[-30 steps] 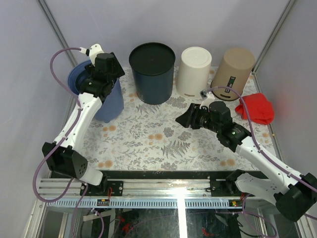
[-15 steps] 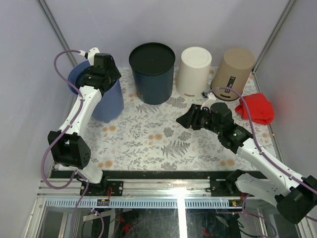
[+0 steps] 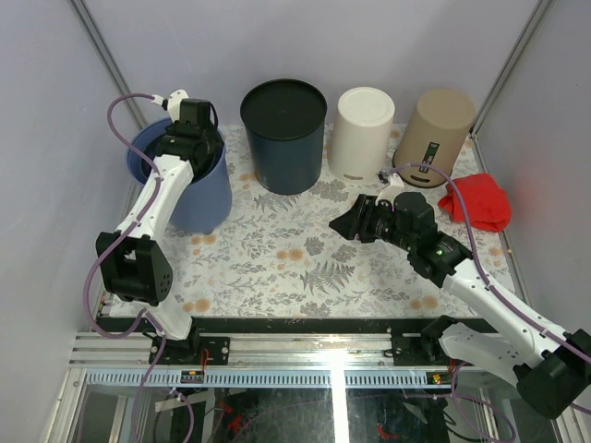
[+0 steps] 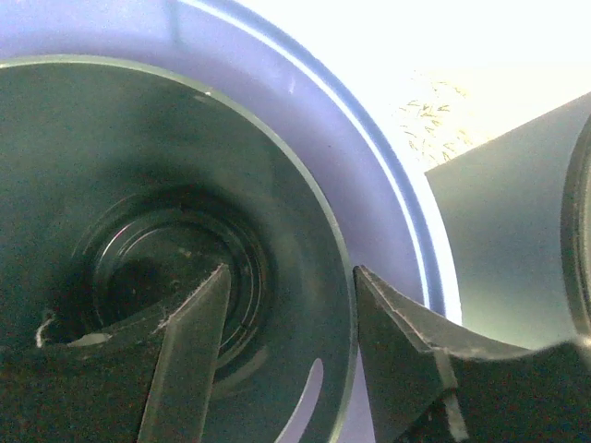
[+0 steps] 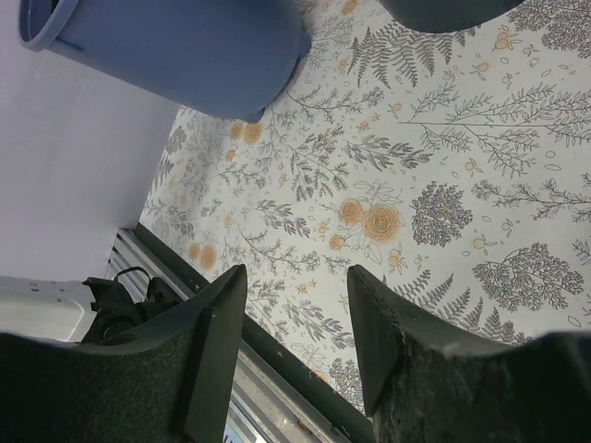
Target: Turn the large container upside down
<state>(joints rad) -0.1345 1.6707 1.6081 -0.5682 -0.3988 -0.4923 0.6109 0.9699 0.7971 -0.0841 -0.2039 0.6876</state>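
The large container is a light blue bin [image 3: 201, 196] standing upright at the table's left, its mouth up. My left gripper [image 3: 187, 155] is open and points down over the right rim of a dark container nested in the bin. In the left wrist view the inner container's rim [image 4: 343, 249] runs between the fingers of the left gripper [image 4: 291, 277]: one finger hangs inside over the dark bottom, the other outside the wall. My right gripper [image 3: 343, 224] is open and empty, hovering over the mat at mid-table. The right wrist view shows the right gripper [image 5: 295, 277] open above the floral mat, with the blue bin [image 5: 185, 46] far off.
A dark navy container [image 3: 284, 137] stands close right of the bin and shows in the left wrist view [image 4: 517, 249]. A white container [image 3: 362, 134] and a tan one [image 3: 432, 138] stand at the back. A red cloth [image 3: 476, 201] lies at the right.
My left gripper has moved down over the bin, fingers straddling the inner container's wall. The right arm has barely moved.
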